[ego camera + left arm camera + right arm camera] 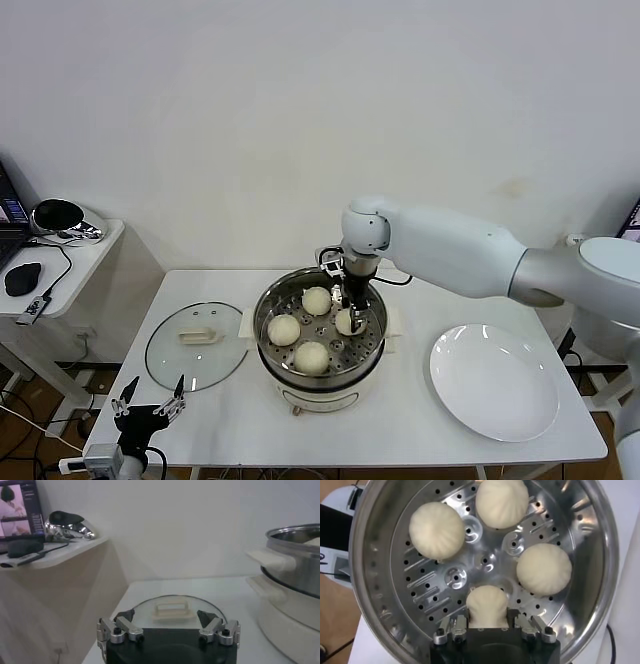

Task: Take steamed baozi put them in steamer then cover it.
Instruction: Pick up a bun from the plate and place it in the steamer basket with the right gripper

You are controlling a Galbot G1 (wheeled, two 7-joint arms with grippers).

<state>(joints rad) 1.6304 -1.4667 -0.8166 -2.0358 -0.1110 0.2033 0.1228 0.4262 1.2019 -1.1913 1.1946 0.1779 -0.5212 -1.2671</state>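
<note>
The right gripper (pixel 351 318) is down inside the steamer (pixel 272 305), its jaws opening around the fourth baozi (pixel 487 606) on the perforated tray (pixel 425 582), at the side of the pot nearest the white plate (pixel 494 381). Three more baozi (pixel 317 300) already sit on the tray: one toward the wall, one on the lid's side and one toward the robot, each apart from the others. In the right wrist view that bun looks squeezed a little taller than wide between the fingers (pixel 455 628), its pleated top facing up like the rest.

The steamer stands in the middle of the tabletop (pixel 400 425), with cream side handles (pixel 265 559) sticking out left and right.

The glass lid (pixel 196 346) lies flat on the tabletop just left of the steamer, handle side up. Its cream bar handle (pixel 197 335) has its long axis running left to right, pointing roughly toward the pot.

The left gripper (pixel 148 405) waits raised at the near left edge of the tabletop, close to the lid, with its jaws spread open and nothing between them.
</note>
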